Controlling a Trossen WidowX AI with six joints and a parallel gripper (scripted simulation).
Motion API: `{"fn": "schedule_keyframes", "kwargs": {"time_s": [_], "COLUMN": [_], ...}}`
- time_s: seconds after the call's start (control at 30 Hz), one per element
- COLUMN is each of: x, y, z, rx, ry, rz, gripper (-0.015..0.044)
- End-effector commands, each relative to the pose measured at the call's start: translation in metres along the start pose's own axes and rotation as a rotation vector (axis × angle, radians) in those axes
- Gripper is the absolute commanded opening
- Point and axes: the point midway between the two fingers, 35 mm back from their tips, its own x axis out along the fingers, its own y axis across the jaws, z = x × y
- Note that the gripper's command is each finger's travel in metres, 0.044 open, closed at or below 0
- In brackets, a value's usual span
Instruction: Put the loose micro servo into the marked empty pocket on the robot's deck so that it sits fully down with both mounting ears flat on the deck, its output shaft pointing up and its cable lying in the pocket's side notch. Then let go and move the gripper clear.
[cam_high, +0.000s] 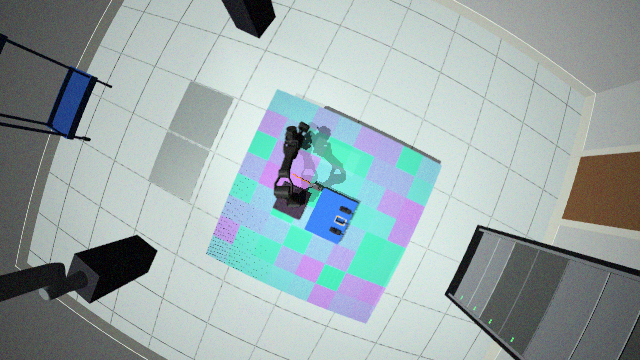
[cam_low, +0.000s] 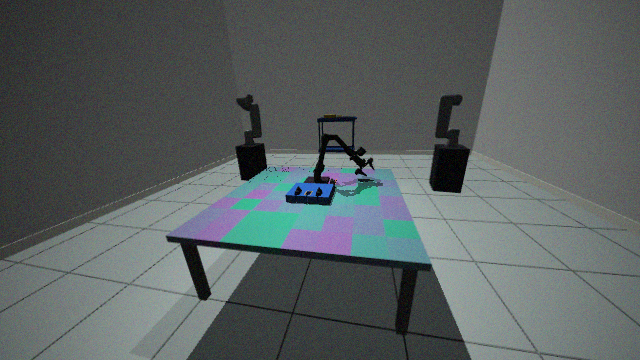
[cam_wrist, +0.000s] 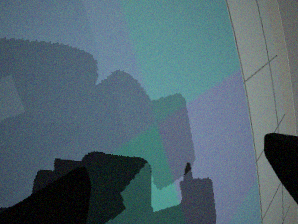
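Observation:
The loose micro servo is a small dark shape beside the upper left corner of the blue deck. Its thin orange cable stretches away to the left. Which way its shaft points is too small to tell. A light outline marks the pocket between two dark deck parts. My gripper is open, with its fingers wide apart and nothing seen between them. It hangs above the table, well away from the servo and deck. The servo and deck are not visible in the wrist view.
The deck lies on the patchwork table beside the arm's dark base. Two dark wheel-like parts stand on the deck, one on each side of the pocket. The arm's shadow falls on the table.

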Motion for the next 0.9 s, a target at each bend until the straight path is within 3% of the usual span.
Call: {"fn": "schedule_keyframes", "kwargs": {"time_s": [0.0,0.37,0.63,0.87], "x": [-0.001,-0.052,-0.127,-0.203], "y": [0.000,0.020,0.068,0.121], "z": [-0.002,-0.121,-0.194,-0.219], "rx": [-0.002,-0.105,-0.132,-0.102], "ry": [0.004,0.157,0.184,0.116], "rz": [0.004,0.264,0.528,0.740], "gripper": [0.0426,0.0440,0.0440,0.0440]}}
